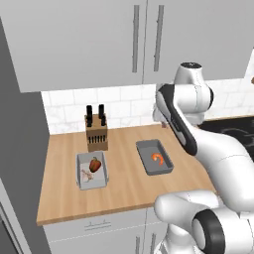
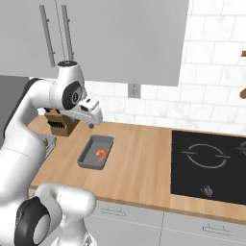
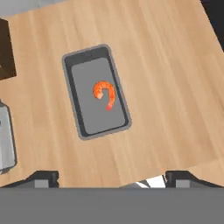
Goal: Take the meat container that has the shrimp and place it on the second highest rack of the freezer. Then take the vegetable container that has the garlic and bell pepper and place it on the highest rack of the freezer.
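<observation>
Item one: the meat container (image 1: 155, 157), a dark grey rectangular tray, lay flat on the wooden counter (image 1: 124, 188) right of centre in the left base view. The shrimp (image 1: 158, 158), a curled orange piece, sat alone near the tray's middle, far smaller than the tray.

Item two: the vegetable container (image 1: 91, 170), a lighter grey tray, lay on the same counter to the left of the meat container, apart from it. It held the bell pepper (image 1: 95, 164), red and glossy, and beside it the garlic (image 1: 88, 175), a pale lump nearer the front edge.

Item three: a knife block (image 1: 96, 131) of brown wood with black handles stood upright behind the vegetable container, against the white tiled wall (image 1: 124, 106).

Item four: a black cooktop (image 2: 211, 166) was set into the counter well to the right of the meat container.

Item five: the gripper (image 3: 111, 178) hung above the counter, over the meat container and clear of it, jaws spread wide and grasping nothing. In the hand view the tray lay beyond the two finger tips (image 3: 43, 179), with the shrimp inside.

Item six: grey wall cabinets (image 1: 99, 39) with bar handles ran above the counter.
</observation>
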Available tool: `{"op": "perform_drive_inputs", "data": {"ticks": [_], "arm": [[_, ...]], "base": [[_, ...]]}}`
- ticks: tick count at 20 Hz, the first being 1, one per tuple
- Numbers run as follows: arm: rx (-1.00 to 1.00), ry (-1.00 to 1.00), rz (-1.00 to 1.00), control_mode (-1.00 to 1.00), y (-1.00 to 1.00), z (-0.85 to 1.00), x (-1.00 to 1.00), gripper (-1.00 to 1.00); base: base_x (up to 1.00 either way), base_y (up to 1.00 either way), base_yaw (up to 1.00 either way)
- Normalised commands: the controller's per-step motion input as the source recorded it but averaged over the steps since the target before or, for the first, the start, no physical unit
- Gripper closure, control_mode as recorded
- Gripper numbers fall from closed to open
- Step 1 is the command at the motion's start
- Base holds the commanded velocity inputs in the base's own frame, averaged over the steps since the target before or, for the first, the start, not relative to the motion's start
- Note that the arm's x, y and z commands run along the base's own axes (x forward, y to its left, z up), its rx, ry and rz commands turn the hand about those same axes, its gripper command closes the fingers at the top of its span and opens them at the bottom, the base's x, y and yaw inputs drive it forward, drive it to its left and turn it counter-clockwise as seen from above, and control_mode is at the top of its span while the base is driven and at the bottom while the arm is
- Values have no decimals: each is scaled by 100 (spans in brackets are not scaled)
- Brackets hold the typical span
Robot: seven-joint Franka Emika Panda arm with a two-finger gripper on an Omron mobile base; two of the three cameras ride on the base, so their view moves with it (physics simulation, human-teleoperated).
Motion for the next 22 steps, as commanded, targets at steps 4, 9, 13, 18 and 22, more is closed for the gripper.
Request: {"op": "perform_drive_inputs", "data": {"ticks": [4, 9, 13, 18, 22], "arm": [[3, 7, -58, -100, 13, -53, 5, -100], [10, 14, -55, -100, 1, -44, 4, -100], [13, 16, -54, -100, 7, -34, 22, -100], [6, 2, -52, -100, 17, -57, 18, -100], [5, -2, -15, -100, 0, -70, 33, -100]], "base": [[0, 0, 0], [0, 0, 0], [0, 0, 0], [0, 0, 0], [0, 0, 0]]}}
